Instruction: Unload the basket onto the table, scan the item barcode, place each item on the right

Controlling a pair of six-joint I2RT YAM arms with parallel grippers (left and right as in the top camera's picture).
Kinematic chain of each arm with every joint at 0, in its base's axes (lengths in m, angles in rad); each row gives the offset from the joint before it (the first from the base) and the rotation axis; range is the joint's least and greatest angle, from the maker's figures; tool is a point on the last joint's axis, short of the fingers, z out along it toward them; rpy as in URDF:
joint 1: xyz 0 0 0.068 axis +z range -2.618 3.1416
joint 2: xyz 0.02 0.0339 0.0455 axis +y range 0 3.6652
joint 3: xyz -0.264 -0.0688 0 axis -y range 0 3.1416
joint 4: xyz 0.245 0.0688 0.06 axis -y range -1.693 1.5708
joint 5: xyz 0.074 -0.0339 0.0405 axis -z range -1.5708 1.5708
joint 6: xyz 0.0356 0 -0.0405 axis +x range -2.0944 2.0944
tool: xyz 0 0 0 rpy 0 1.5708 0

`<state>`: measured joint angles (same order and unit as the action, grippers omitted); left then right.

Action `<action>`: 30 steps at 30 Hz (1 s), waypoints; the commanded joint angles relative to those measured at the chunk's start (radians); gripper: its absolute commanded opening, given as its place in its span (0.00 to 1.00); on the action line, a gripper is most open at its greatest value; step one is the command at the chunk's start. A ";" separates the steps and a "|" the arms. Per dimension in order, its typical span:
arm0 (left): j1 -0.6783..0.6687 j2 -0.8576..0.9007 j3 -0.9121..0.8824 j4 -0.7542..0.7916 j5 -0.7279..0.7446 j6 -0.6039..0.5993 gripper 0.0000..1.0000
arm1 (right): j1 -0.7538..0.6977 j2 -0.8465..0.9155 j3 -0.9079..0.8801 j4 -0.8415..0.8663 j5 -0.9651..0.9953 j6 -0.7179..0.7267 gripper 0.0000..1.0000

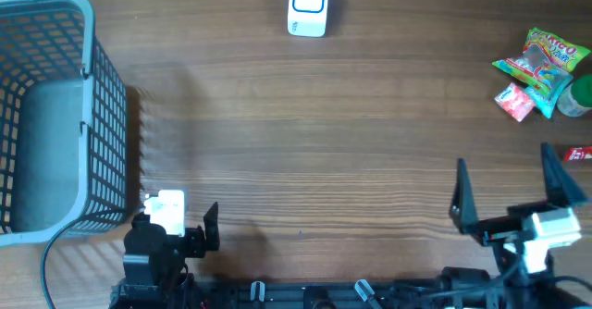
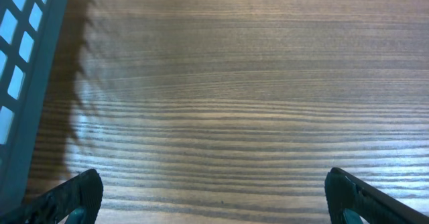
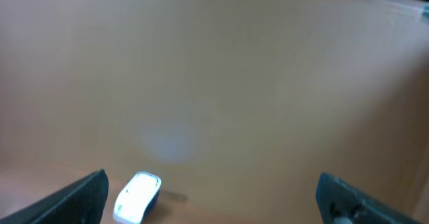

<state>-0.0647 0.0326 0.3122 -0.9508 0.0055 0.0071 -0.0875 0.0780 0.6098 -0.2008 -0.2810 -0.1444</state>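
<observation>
Both tools gape wide, nothing held. The left tool [image 2: 214, 187] hovers low at the desk's [image 1: 324, 142] front, just beside the basket [image 1: 90, 68]; the right tool [image 1: 509, 187] is front right. scanner [image 1: 308, 6] stands at the far edge, centre. packets [image 1: 541, 64] lie far right, well apart from both tools.

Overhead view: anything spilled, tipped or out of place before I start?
Nothing stands out. Scanner at the far edge, snack packets heaped at the right, basket upright at left; left gripper and right gripper open, empty.
</observation>
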 commanded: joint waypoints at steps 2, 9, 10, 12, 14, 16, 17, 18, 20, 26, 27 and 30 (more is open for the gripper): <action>-0.002 -0.004 -0.002 0.002 -0.003 0.015 1.00 | 0.004 -0.073 -0.202 0.187 -0.017 -0.001 1.00; -0.002 -0.004 -0.002 0.003 -0.003 0.015 1.00 | 0.004 -0.075 -0.430 0.476 0.074 0.156 1.00; -0.002 -0.004 -0.002 0.003 -0.003 0.015 1.00 | 0.004 -0.075 -0.468 0.522 0.075 0.168 1.00; -0.002 -0.004 -0.002 0.003 -0.003 0.015 1.00 | 0.004 -0.075 -0.535 0.608 0.074 0.188 1.00; -0.002 -0.004 -0.002 0.003 -0.003 0.015 1.00 | 0.004 -0.075 -0.583 0.669 0.075 0.200 1.00; -0.002 -0.004 -0.002 0.003 -0.003 0.015 1.00 | 0.004 -0.075 -0.605 0.666 0.085 0.201 1.00; -0.002 -0.004 -0.002 0.003 -0.003 0.015 1.00 | 0.005 -0.075 -0.605 0.628 0.100 0.199 1.00; -0.002 -0.004 -0.002 0.003 -0.003 0.015 1.00 | 0.005 -0.075 -0.605 0.581 0.119 0.196 1.00; -0.002 -0.004 -0.002 0.002 -0.003 0.015 1.00 | 0.005 -0.075 -0.605 0.475 0.136 0.183 1.00; -0.002 -0.004 -0.002 0.003 -0.003 0.015 1.00 | 0.005 -0.075 -0.605 0.265 0.182 0.145 1.00; -0.002 -0.004 -0.002 0.003 -0.003 0.015 1.00 | 0.005 -0.075 -0.605 0.241 0.182 0.145 1.00; -0.002 -0.004 -0.002 0.002 -0.003 0.015 1.00 | 0.007 -0.075 -0.605 0.205 0.187 0.148 1.00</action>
<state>-0.0647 0.0326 0.3122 -0.9501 0.0051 0.0071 -0.0875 0.0154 0.0063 0.0082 -0.1310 0.0139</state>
